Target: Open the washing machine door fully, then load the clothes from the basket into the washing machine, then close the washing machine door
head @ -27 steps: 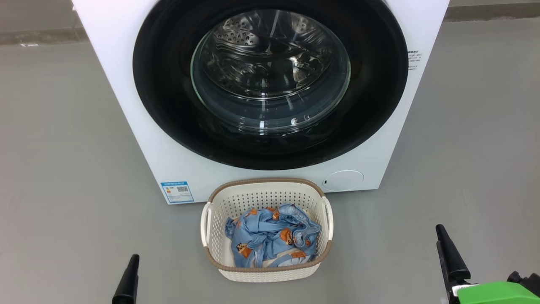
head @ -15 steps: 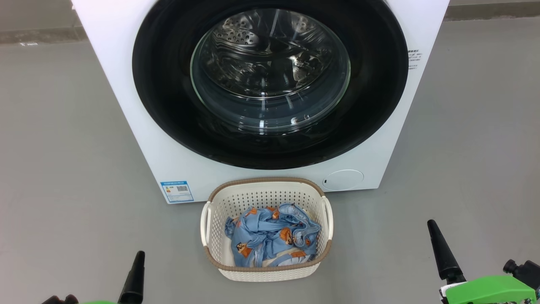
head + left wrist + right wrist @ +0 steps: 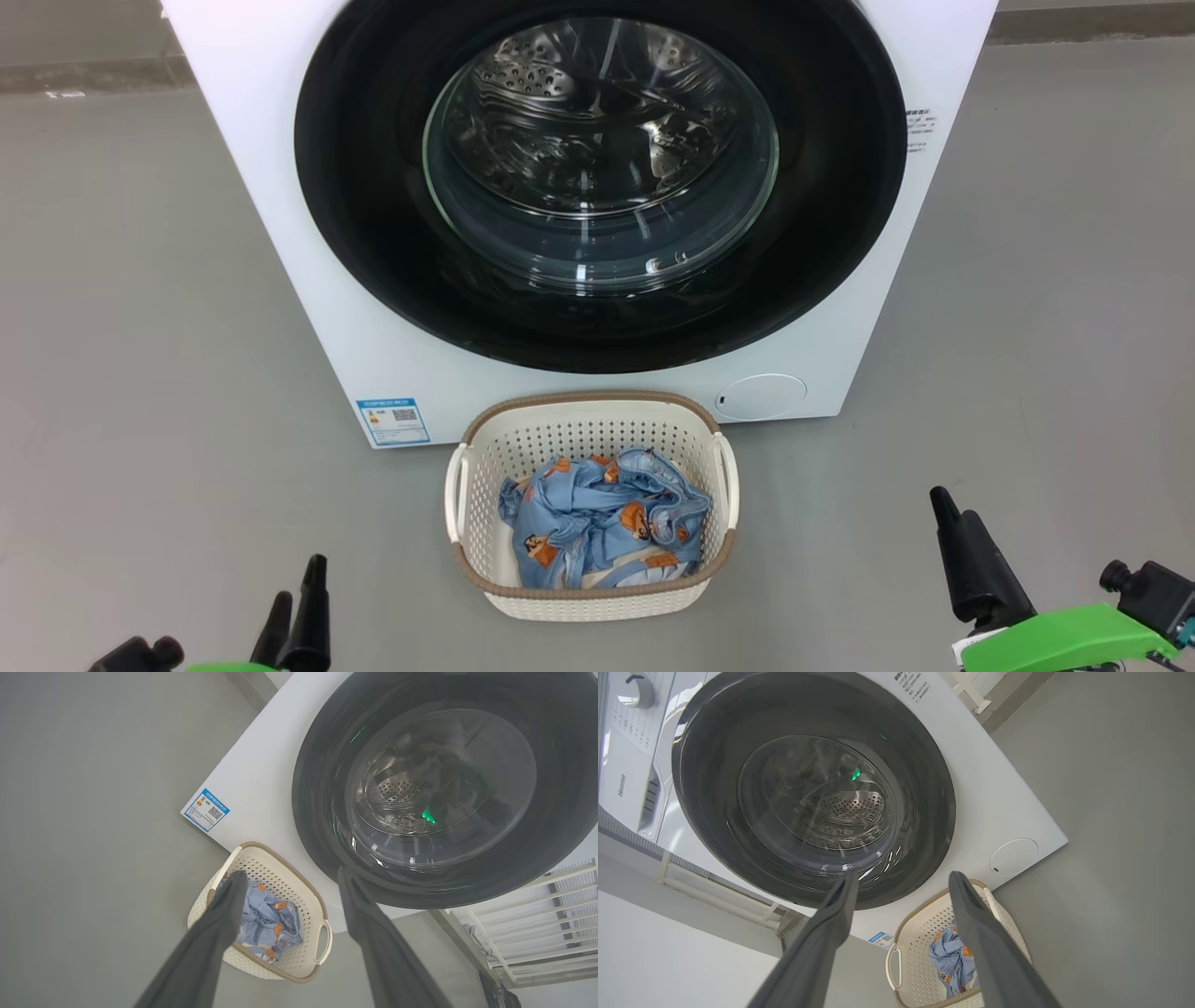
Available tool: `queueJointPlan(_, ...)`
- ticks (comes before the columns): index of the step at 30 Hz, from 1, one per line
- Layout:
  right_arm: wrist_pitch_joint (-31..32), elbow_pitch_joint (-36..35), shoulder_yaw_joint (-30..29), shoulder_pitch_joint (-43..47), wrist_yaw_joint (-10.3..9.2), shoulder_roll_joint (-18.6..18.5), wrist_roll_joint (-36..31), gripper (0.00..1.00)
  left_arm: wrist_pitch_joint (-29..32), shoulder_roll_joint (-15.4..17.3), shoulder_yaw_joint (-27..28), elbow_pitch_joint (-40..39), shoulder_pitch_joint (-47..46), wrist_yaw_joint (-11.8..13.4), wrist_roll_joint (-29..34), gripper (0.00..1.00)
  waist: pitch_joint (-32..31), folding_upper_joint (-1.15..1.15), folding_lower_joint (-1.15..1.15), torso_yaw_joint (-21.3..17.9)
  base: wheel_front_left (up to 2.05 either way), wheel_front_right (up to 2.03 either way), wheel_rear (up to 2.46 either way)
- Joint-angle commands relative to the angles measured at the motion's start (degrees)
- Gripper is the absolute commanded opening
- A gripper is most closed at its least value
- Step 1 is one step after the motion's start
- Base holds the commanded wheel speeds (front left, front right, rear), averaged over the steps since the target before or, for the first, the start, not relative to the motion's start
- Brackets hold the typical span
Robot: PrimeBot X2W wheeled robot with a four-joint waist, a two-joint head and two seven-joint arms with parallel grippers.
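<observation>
— Where was the washing machine door [image 3: 599, 168]?
— Closed flat against the washing machine [image 3: 280, 187], up ahead of both grippers and touching neither.
— And the fingers?
— The left gripper [image 3: 290, 873] and right gripper [image 3: 903, 877] were each spread, holding nothing. The clothes [image 3: 602, 532] lay in the basket [image 3: 590, 605] between them, on the floor [image 3: 140, 373].

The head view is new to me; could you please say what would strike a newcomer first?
The washing machine door, a glossy black ring around clear glass, sits shut at top centre, the steel drum glinting behind it. Below, on the floor, stands the basket holding the clothes, blue with orange figures.
</observation>
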Motion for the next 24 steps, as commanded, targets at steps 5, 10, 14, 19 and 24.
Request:
queueJointPlan(5,-1.3,-1.5,1.4,-0.5,0.05,-0.9,-5.1,1.00,-1.4,1.3,0.2,-1.5,-0.6,-0.1,5.5,1.00,0.1,0.00,0.00,0.1,0.00,0.00,0.00)
queueJointPlan(10,-2.2,-1.2,2.0,-0.4,0.05,-1.3,-8.8,1.00,-2.3,1.7,0.2,-1.5,-0.4,0.1,9.4,1.00,0.1,0.00,-0.01,0.1,0.00,0.00,0.00)
queueJointPlan(14,-2.8,-0.9,2.6,-0.4,0.06,-1.6,-11.9,1.00,-2.9,1.9,0.1,-1.4,-0.3,0.3,12.5,1.00,0.2,0.00,-0.01,0.0,0.00,0.00,0.00)
queueJointPlan(19,-3.7,0.0,3.6,-0.5,0.06,-2.2,-16.0,1.00,-3.8,2.2,-0.4,-1.2,-0.2,0.7,16.4,1.00,0.3,0.00,-0.01,0.0,0.00,0.00,0.00)
queueJointPlan(24,-4.5,0.4,4.4,-0.8,0.06,-2.8,-20.6,1.00,-4.6,2.7,-0.8,-1.0,-0.1,1.3,20.4,1.00,0.4,0.00,-0.01,0.0,0.00,0.00,0.00)
